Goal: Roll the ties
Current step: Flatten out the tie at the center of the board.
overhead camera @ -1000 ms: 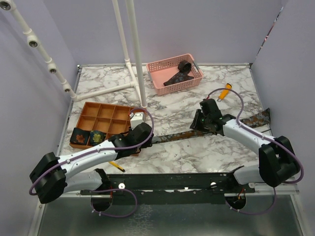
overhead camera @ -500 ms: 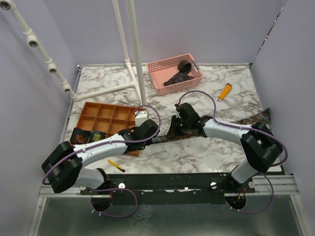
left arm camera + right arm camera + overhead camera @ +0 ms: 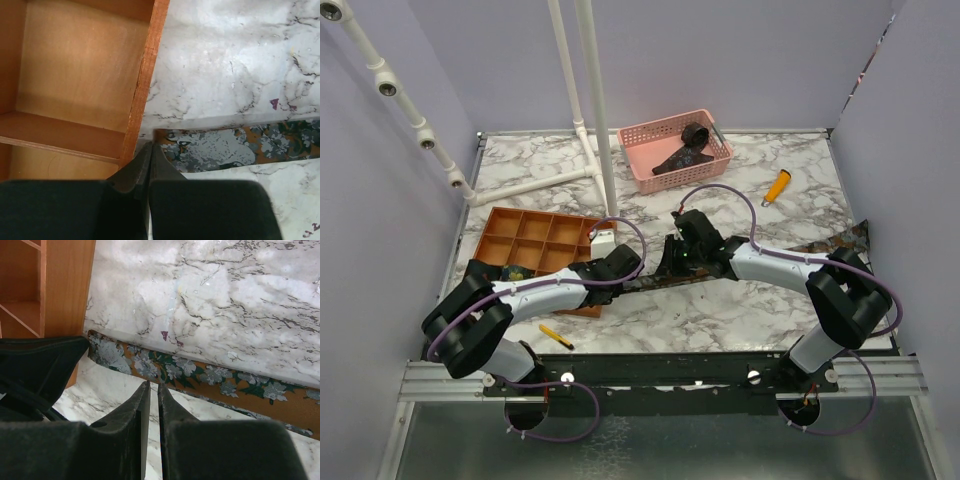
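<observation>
Over the marbled surface (image 3: 720, 310), seen from above, one tie (image 3: 842, 240) lies stretched from the orange tray (image 3: 535, 212) to the right edge. Both arms meet at its narrow end, the left gripper (image 3: 625, 262) beside the tray and the right gripper (image 3: 678, 252) just right of it, probably to anchor the end and start the coil. Another dark tie (image 3: 685, 148) sits in the pink basket (image 3: 685, 176) behind. Bare marble lies in front of the strip.

Left wrist view: the left gripper (image 3: 151, 147) has its fingers pressed together at the tip of the tie (image 3: 225, 147), hard against the tray wall (image 3: 147, 65). Whether cloth is pinched cannot be told.

Right wrist view: the right gripper (image 3: 153, 386) shows only a slit between its fingers, just short of the floral strip (image 3: 200, 372). The left arm's black housing crowds its left side. Open marble lies beyond.
</observation>
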### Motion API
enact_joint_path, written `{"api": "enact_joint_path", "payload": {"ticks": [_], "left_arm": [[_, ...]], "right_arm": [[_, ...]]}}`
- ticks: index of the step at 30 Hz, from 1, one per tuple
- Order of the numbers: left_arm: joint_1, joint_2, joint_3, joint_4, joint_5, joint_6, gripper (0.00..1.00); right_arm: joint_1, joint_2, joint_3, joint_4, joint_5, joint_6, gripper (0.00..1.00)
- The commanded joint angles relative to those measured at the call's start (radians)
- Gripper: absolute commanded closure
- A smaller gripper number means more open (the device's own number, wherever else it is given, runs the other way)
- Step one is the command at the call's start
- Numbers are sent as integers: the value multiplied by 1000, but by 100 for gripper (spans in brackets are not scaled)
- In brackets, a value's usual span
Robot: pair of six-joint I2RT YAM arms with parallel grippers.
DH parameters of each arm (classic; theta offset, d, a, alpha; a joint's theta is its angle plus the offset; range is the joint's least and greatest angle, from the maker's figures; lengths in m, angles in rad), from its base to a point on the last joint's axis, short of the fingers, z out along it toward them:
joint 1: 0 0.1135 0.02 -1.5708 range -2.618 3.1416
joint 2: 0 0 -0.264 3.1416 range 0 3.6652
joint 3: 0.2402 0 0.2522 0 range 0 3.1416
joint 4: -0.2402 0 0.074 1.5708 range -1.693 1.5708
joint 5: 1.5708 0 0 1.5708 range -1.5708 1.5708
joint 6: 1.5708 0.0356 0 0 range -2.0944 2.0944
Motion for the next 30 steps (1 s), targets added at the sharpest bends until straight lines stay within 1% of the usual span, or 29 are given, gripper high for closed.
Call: {"api": "enact_joint_path", "payload": {"ticks": [1,8,11,14,18,20,27,30], "left_arm": [[36,-6,-33,-17,-53,-2,100],[65,-52,-10,-18,-41,41,99],[68,-92,-11,-21,-44,52,93],[115,-108,-23,-40,-57,55,93],[215,-113,-68,-50,-30,52,93],[248,-109,-85,-52,-30,52,93],[287,-156,-97,-71,-48,26,93],[287,-222,-88,-68,13,26,92]], "right_arm": [[8,-14,-5,9,2,-1,85],[8,-31,-9,3,6,-1,85],[8,-31,-11,0,9,0,84],[8,-31,-13,-6,14,0,84],[8,-35,-12,-13,22,-4,84],[8,-36,-10,-16,24,-2,84],[9,-42,-13,-2,10,3,84],[18,-30,-12,27,-33,-9,85]]}}
